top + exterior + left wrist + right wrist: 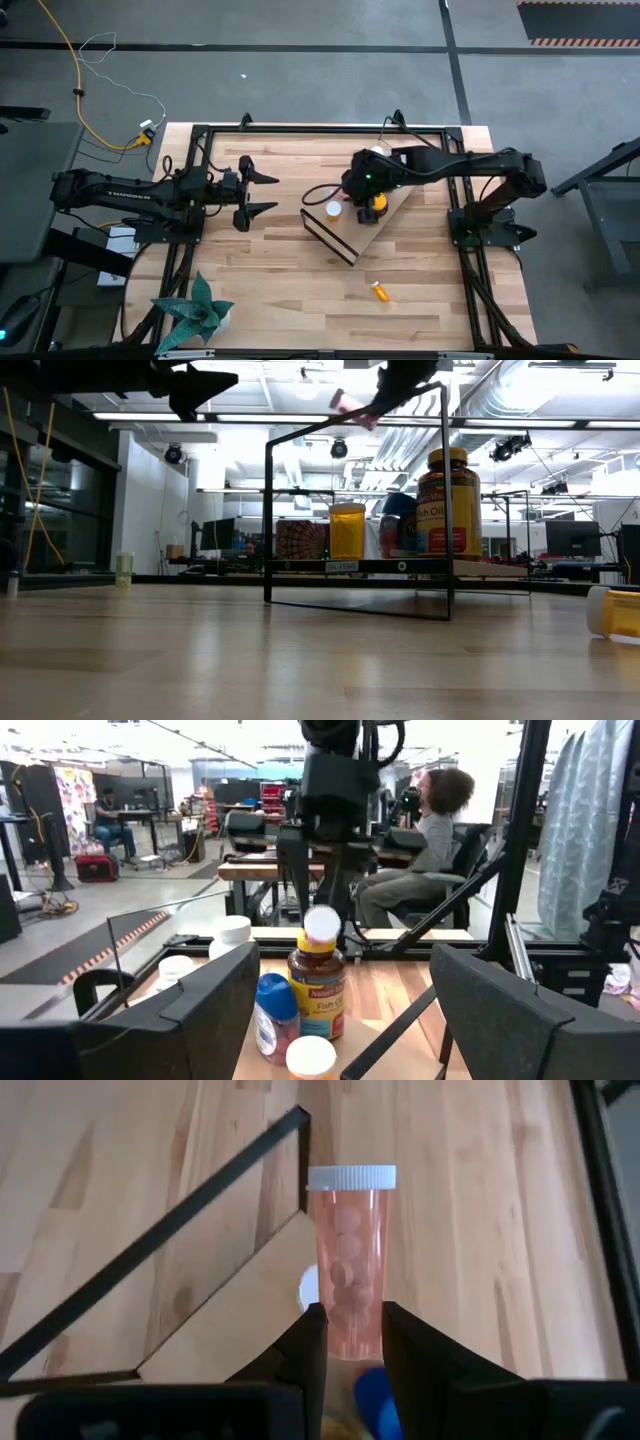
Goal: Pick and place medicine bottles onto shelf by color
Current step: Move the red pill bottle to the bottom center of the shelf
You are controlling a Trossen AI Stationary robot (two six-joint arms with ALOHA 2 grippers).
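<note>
Above the shelf [375, 232], right gripper [347, 1342] jaws pinch an orange bottle [350, 1265].

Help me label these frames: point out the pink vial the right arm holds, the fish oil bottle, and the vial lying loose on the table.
pink vial [350, 1270], right wrist view, on its clear body.
fish oil bottle [449, 510], low view, on its label.
loose vial [380, 291], high view, on its orange body.
</note>
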